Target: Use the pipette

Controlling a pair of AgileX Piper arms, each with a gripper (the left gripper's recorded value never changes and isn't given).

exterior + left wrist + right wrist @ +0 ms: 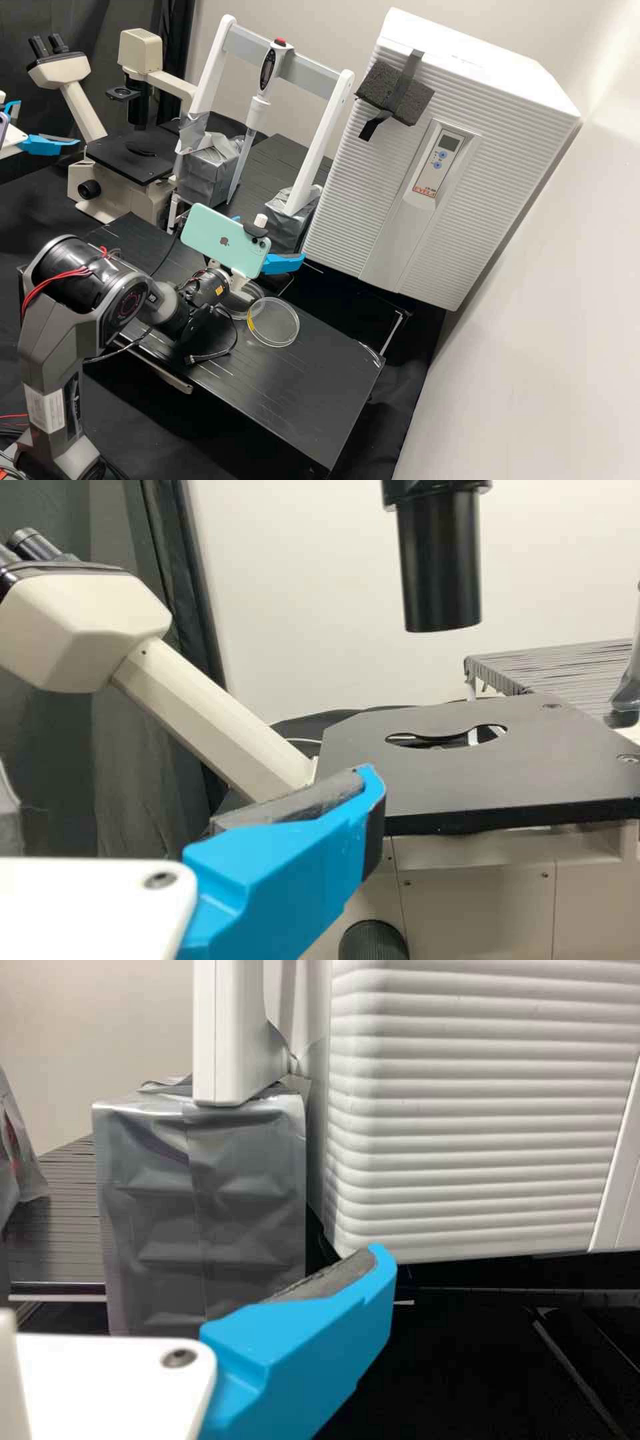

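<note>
While the pipette [257, 113] hangs nearly upright, tip down, a petri dish [273, 321] lies nearer, contents indiscernible; the right gripper [283, 262] is open, but whether the left gripper is, I cannot tell.

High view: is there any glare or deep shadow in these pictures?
High view: soft even light, a faint glint on the petri dish rim. Left wrist view: pale sheen along the microscope stage. Right wrist view: shaded grooves on the white cabinet, darkness beneath.

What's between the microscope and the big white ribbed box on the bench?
The high view shows the white pipette stand there, feet in grey-taped blocks, the pipette hanging from its crossbar.
</note>
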